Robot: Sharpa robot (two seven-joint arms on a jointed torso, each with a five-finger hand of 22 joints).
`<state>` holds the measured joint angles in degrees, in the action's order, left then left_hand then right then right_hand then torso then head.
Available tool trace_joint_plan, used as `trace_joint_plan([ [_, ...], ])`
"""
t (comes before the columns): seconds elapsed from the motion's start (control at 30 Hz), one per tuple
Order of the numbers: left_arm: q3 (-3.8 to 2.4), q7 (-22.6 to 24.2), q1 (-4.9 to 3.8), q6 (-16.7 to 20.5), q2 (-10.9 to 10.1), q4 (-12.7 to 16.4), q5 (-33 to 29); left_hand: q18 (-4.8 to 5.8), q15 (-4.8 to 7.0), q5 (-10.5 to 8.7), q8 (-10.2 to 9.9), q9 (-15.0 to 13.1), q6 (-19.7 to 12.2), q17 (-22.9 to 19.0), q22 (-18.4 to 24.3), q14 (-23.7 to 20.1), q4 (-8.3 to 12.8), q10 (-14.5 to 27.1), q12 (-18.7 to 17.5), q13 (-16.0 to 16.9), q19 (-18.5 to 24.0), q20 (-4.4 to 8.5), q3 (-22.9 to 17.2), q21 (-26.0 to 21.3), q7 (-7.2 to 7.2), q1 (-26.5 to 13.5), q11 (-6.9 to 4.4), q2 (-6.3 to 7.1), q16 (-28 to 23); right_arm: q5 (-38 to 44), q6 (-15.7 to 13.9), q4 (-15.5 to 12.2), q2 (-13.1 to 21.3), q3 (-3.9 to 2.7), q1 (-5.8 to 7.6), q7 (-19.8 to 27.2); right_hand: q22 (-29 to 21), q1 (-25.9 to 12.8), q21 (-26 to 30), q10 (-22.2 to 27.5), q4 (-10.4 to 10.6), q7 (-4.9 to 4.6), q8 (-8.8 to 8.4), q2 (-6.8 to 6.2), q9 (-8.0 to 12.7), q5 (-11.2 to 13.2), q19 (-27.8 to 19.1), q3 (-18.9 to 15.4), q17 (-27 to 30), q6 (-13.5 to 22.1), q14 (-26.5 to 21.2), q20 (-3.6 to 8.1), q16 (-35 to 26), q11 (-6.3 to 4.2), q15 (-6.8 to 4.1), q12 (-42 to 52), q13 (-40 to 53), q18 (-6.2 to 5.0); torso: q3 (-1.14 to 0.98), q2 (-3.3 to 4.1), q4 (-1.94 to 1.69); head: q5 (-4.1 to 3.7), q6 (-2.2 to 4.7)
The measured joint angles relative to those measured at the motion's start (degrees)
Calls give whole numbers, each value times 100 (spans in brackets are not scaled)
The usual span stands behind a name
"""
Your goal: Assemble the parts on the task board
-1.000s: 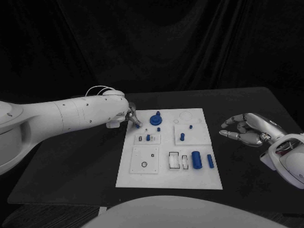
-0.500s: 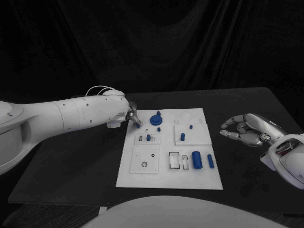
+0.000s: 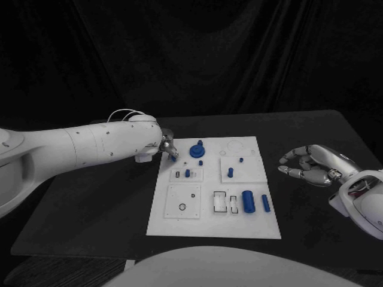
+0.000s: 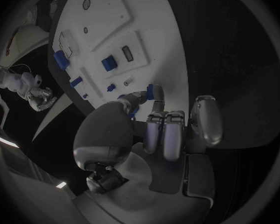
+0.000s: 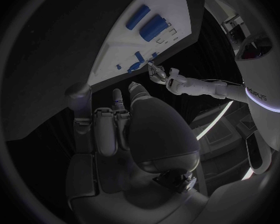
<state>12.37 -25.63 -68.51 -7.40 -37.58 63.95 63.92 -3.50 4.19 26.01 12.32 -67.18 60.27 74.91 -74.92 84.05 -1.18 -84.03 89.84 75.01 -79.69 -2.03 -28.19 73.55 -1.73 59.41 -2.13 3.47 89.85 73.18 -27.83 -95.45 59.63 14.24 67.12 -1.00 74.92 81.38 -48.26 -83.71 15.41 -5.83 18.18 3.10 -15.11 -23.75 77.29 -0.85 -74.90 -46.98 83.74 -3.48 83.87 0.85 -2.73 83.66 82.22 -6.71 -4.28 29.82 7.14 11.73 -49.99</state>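
Pinching a small blue part (image 3: 173, 158), left hand (image 3: 166, 147) overhangs task board (image 3: 210, 222).

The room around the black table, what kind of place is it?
Probably a robot test or demonstration booth. A white task board with small blue parts lies on a black table, dark curtains hang behind it, and two robot hands, left and right, work there.

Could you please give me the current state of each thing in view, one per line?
Left hand: at the task board's far left corner, fingers pinching a small blue part.
Right hand: off the board's right side above the table, fingers curled, holding nothing.
Task board: flat on the table.
Two blue cylinders: lying side by side on the board.
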Motion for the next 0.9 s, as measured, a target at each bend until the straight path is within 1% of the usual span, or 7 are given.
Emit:
trace_joint_plan([
  [0.07,0,-22,0,48,-66,114,0,0,0,0,1,-1,-1,0,0,0,101,0,0,0,0,0,-116,0,0,0,0,0,0,0,6,-3,4,0,0,-5,0,9,0,0,16,0,0,7,7,-17,0,16,0,0,0,0,0,0,0,-4,0,0,-1,0,2,7,0],
  [0.3,0,-239,-2,296,-414,695,-167,0,0,0,1,-17,-33,0,0,0,62,0,0,0,0,0,-159,0,-31,-68,0,26,0,0,20,-10,26,0,-1,-29,-1,23,0,8,16,0,0,8,6,-57,0,15,0,0,-1,0,-23,8,1,-5,0,0,-4,-5,9,14,0],
  [0.33,0,-286,-3,330,-464,781,-231,0,0,0,5,-22,-48,0,0,0,152,0,0,0,0,0,-278,0,-43,-104,0,33,0,0,22,-11,28,0,-1,-32,-1,23,0,8,3,0,0,8,7,-60,0,28,0,0,-1,0,-23,8,1,-5,0,0,-4,-5,9,14,0],
  [0.6,0,-639,-6,547,-767,1350,-636,0,0,0,13,-29,-70,0,0,0,175,0,0,0,0,0,-301,0,-54,-207,0,4,0,0,34,-15,35,0,-1,-57,-1,55,0,8,-10,0,0,5,16,-115,0,41,0,0,-2,0,-23,8,2,-20,1,0,-7,-8,3,16,0],
  [0.67,2,-708,-7,594,-839,1468,-672,0,0,-29,13,-28,-71,0,0,0,175,0,0,0,0,0,-301,0,-53,-221,0,4,0,0,36,-15,34,0,-1,-61,-1,69,0,8,-7,0,0,-6,19,-150,0,56,0,0,-5,0,-23,8,6,-40,2,0,-7,-7,3,25,0],
  [0.7,2,-734,-7,614,-865,1508,-680,0,0,-54,17,-28,-72,0,1,0,308,0,0,0,0,0,-434,0,-54,-226,0,9,0,0,37,-15,34,0,-1,-63,-1,75,10,8,0,0,0,-1,19,-172,0,63,0,0,0,0,-23,8,8,-41,2,0,-7,-7,3,30,0],
  [0.9,2,-844,-7,751,-965,1674,-686,0,0,-55,20,-34,-73,0,1,0,308,0,0,0,-22,-22,-434,0,-55,-245,0,27,0,0,40,-7,29,0,-1,-67,-1,76,26,8,-15,0,0,1,26,-199,0,78,0,0,22,0,-22,8,-3,-41,3,0,-4,-8,-3,44,0],
])
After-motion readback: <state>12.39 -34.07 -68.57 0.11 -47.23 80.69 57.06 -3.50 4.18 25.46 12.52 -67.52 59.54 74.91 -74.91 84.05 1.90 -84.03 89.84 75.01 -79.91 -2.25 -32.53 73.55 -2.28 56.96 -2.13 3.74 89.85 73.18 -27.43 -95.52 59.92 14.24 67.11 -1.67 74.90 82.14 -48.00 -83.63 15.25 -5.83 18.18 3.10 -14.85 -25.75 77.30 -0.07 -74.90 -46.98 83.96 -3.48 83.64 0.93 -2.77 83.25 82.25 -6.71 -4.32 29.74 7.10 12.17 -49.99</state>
